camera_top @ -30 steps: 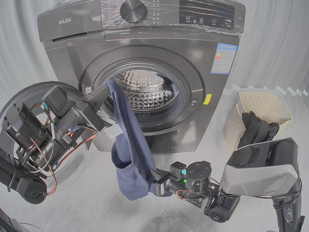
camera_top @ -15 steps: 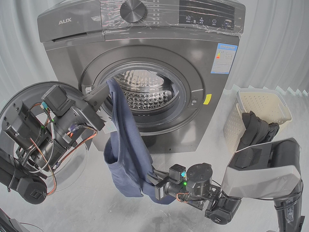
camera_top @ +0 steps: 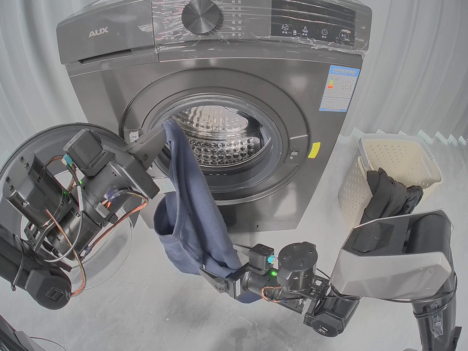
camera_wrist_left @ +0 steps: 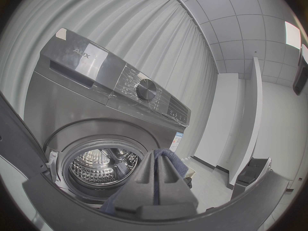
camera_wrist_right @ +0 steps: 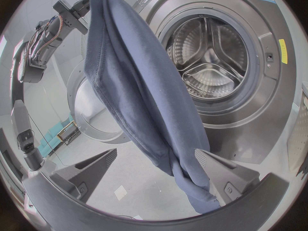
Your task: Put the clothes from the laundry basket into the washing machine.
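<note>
A dark blue garment (camera_top: pixel 195 205) hangs from my left gripper (camera_top: pixel 163 132), which is shut on its top end at the left rim of the washing machine's (camera_top: pixel 292 123) open drum (camera_top: pixel 219 137). In the left wrist view the cloth (camera_wrist_left: pixel 170 156) sticks out between the closed fingers of that gripper (camera_wrist_left: pixel 156 164). My right gripper (camera_top: pixel 219 269) is low in front of the machine, open, at the garment's lower end. In the right wrist view its gripper (camera_wrist_right: pixel 155 151) has its fingers spread wide and the blue garment (camera_wrist_right: pixel 141 90) drapes against one finger (camera_wrist_right: pixel 221 170).
The round door (camera_top: pixel 48 132) stands swung open at the left, behind my left arm. A cream laundry basket (camera_top: pixel 404 157) sits on the floor to the machine's right, with black clothes (camera_top: pixel 390 191) hanging over its front rim. Bare grey floor lies before the machine.
My right gripper has moved left and slightly up under the garment. The garment's lower part has swung left and bunched upward. The left arm has stayed put.
</note>
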You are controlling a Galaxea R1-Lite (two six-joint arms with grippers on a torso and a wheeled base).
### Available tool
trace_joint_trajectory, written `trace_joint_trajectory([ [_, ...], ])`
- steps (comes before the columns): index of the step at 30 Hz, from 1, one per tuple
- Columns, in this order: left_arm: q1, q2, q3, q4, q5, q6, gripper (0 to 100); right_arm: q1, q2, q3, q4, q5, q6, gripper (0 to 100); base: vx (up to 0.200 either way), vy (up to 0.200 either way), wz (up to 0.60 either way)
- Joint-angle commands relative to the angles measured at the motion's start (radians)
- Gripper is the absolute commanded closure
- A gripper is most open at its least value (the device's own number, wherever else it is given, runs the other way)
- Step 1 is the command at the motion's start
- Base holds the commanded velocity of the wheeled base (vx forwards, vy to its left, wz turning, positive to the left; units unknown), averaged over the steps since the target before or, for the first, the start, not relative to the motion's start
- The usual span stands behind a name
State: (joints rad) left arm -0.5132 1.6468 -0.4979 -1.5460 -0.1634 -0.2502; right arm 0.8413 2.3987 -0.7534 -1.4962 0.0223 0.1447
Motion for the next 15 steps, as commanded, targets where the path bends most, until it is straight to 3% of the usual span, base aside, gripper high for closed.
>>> trace_joint_trajectory([
  [1, 0.001, -0.001, -0.001, 0.000, -0.001, 0.000, 100, 0.002, 0.017, -0.035, -0.001, 0.021, -0.008, 0, 0.000, 0.000, 0.00],
  [6, -0.001, -0.001, -0.001, 0.000, -0.001, 0.000, 100, -0.002, 0.069, -0.083, -0.001, 0.027, -0.031, 0, 0.000, 0.000, 0.00],
  [10, 0.001, -0.001, -0.001, 0.000, -0.001, 0.000, 100, 0.005, 0.088, -0.106, -0.010, 0.065, -0.031, 0, 0.000, 0.000, 0.00],
  [15, 0.001, -0.001, -0.001, 0.000, 0.001, 0.000, 100, 0.016, 0.106, -0.144, -0.012, 0.059, -0.034, 0, 0.000, 0.000, 0.00],
])
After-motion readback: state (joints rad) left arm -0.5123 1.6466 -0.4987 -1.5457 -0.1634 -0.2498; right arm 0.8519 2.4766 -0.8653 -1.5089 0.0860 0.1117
